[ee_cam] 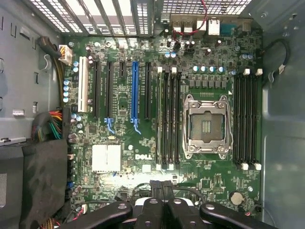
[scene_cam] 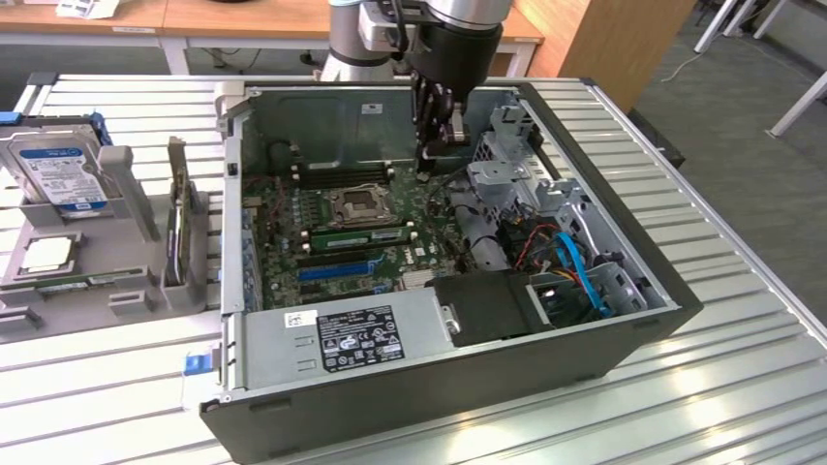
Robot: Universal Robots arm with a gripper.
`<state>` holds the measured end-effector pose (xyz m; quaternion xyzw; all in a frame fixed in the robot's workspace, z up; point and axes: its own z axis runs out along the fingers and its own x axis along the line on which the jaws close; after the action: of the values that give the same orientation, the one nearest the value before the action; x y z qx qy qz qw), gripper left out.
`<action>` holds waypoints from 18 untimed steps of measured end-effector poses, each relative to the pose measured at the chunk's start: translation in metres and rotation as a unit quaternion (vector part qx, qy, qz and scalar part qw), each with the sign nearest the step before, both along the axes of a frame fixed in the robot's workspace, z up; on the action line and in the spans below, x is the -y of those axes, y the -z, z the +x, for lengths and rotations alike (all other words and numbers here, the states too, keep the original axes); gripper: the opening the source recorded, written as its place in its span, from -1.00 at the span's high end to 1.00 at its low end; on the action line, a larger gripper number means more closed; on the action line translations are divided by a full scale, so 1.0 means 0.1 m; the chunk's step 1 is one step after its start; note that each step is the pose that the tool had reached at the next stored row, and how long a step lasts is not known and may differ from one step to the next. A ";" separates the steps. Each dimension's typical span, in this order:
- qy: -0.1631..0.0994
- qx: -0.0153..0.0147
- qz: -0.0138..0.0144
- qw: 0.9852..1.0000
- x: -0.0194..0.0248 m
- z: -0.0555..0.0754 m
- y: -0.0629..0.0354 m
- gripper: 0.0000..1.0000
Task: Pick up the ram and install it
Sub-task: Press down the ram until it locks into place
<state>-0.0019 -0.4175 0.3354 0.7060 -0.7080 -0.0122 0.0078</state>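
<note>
1. The gripper [scene_cam: 437,134] is hanging with its fingers pressed together and gripping nothing, above the motherboard [scene_cam: 387,208], in line with the ram and off the exterior view's right-hand end of it
2. The ram [scene_cam: 358,235] is standing on edge in the black memory slots just on the near side of the CPU socket, between that socket and the blue expansion slot [scene_cam: 339,268]. It is looking level along its length, so I am judging it placed in its slot rather than waiting to be picked
3. As I am reading it, the work in hand is the seating. Doing it well is meaning pressure straight down on the stick's top edge, shared evenly along its length, with the closed fingers acting as a blunt pusher
4. Whether the slot's end latches are sitting closed I cannot tell, so they are worth checking at both ends of the stick
5. The risk is lying in the CPU socket's open pin field right beside the stick, so any sideways drift toward it is to be avoided
6. The arm is reaching down into the open case [scene_cam: 621,291] from the far side of the CPU socket, wrist pointing almost straight down
7. From the wrist camera the gripper [ee_cam: 164,188] is looking squarely down on the board, with the CPU socket [ee_cam: 208,125] ahead of its fingertips
</note>
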 end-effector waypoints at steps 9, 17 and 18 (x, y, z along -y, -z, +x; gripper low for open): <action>0.000 0.000 0.000 1.000 0.000 0.00 0.003 0.80; 0.000 0.001 0.000 1.000 0.000 0.00 0.087 0.80; 0.000 0.001 0.000 1.000 0.000 0.00 0.096 0.80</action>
<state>-0.0018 -0.4175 0.3258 0.7061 -0.7080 -0.0113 0.0068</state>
